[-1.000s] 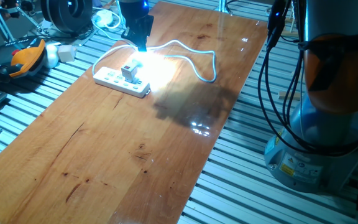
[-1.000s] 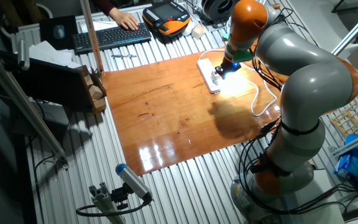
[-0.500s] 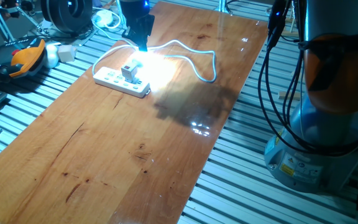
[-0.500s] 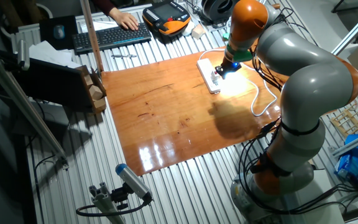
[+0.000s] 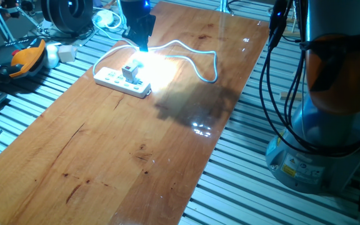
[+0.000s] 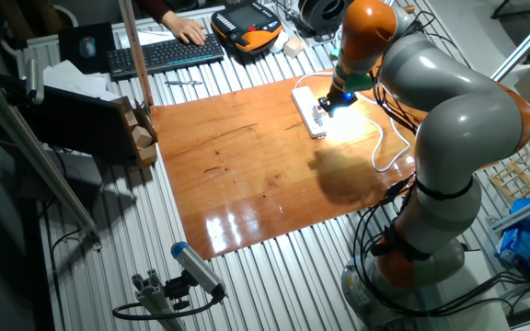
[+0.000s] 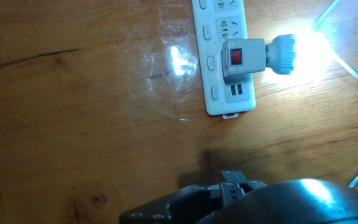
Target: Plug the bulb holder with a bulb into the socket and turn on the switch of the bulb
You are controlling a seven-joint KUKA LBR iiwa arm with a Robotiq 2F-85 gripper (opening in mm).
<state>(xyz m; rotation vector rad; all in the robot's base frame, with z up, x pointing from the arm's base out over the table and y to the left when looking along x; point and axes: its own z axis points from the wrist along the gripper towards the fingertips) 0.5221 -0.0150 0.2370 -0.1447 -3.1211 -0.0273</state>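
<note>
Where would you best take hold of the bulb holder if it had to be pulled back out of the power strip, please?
Probably by the boxy white body of the bulb holder, fingers across its two flat sides, coming straight down from above. The lit bulb juts sideways off the power strip, so avoid that end.

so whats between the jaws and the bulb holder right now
Nothing: in the hand view only bare wooden table and the USB end of the power strip separate the gripper at the bottom edge from the bulb holder plugged into the socket, its bulb lit.
</note>
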